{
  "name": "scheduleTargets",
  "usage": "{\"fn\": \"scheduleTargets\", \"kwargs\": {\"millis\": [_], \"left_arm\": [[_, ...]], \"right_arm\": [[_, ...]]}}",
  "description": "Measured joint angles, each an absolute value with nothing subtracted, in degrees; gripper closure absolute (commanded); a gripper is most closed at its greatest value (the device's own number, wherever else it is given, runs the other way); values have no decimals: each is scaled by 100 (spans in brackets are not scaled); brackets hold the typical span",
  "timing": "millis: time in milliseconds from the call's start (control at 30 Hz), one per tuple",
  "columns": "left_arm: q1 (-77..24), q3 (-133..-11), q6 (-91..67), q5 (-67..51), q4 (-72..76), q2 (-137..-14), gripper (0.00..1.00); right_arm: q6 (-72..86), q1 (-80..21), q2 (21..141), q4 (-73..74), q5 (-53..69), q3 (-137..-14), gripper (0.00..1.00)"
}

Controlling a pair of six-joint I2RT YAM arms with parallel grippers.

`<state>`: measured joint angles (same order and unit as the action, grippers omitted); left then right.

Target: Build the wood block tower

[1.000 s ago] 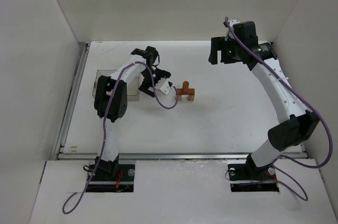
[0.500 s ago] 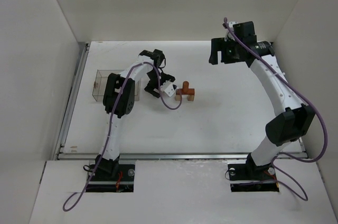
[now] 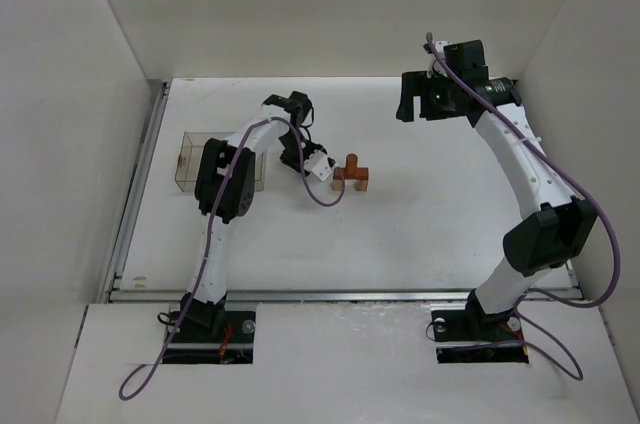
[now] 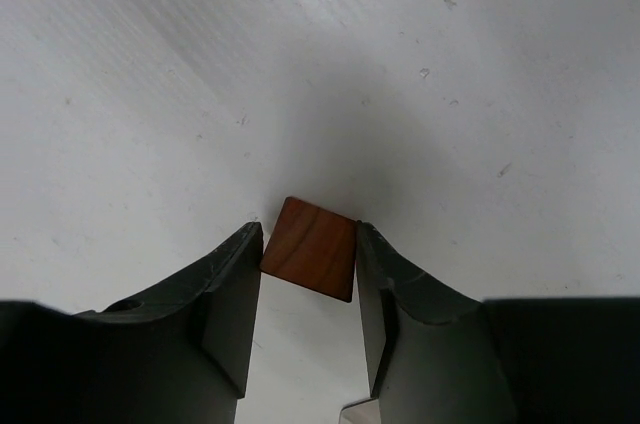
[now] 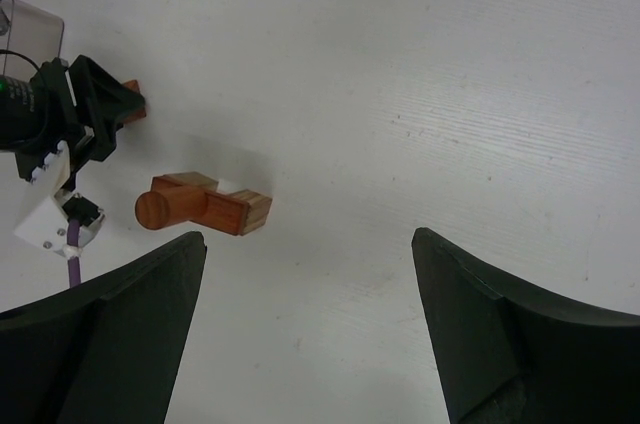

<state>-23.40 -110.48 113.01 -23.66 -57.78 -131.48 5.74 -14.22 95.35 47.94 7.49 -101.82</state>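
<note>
Presently the left gripper (image 4: 309,236) pinches a small reddish-brown block (image 4: 312,262) squarely between both fingers, low over the white table (image 4: 480,94); whether the block touches the surface cannot be determined. The wood block tower (image 3: 352,174), a low cross of reddish-brown pieces, stands mid-table just to the right of that gripper and apart from it. The right gripper (image 5: 306,244) hangs spread wide and empty, well away toward the far right. A clear box (image 3: 188,159) sits at the left
</note>
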Motion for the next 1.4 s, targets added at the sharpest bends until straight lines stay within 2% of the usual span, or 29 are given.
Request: {"fn": "scheduleTargets", "kwargs": {"millis": [233, 400, 567, 733, 867, 1000, 1033, 1233, 1400], "left_arm": [[-2281, -11028, 10796, -2556, -5592, -13126, 100], [-1946, -11039, 9854, -3332, -5596, -12842, 100], [-1426, -11128, 8556, -4442, -5564, -11913, 100], [-904, -10661, 6757, -5800, -5046, -10237, 100], [-775, -9349, 4501, -6766, -3494, -8635, 100], [-812, -7402, 1096, -7126, 67, -7299, 100], [-810, -7048, 305, -7148, 832, -7100, 100], [-777, -6630, -3188, -6785, 3826, -6945, 100], [-827, -6322, -4880, -6410, 5162, -6914, 100]], "right_arm": [[574, -1420, 9535, 4801, 886, -10182, 10], [574, -1422, 9470, 4812, 1079, -10182, 10], [484, -1435, 9078, 4851, 1330, -10182, 10], [408, -1568, 8337, 4617, 2029, -10055, 14], [497, -2228, 7725, 3800, 2714, -9496, 15], [580, -3159, 7710, 3153, 2967, -9288, 18], [596, -3343, 7752, 3026, 3004, -9288, 22], [690, -3933, 7841, 2349, 2998, -9244, 24], [690, -4171, 7841, 2058, 2934, -9098, 28]]}}
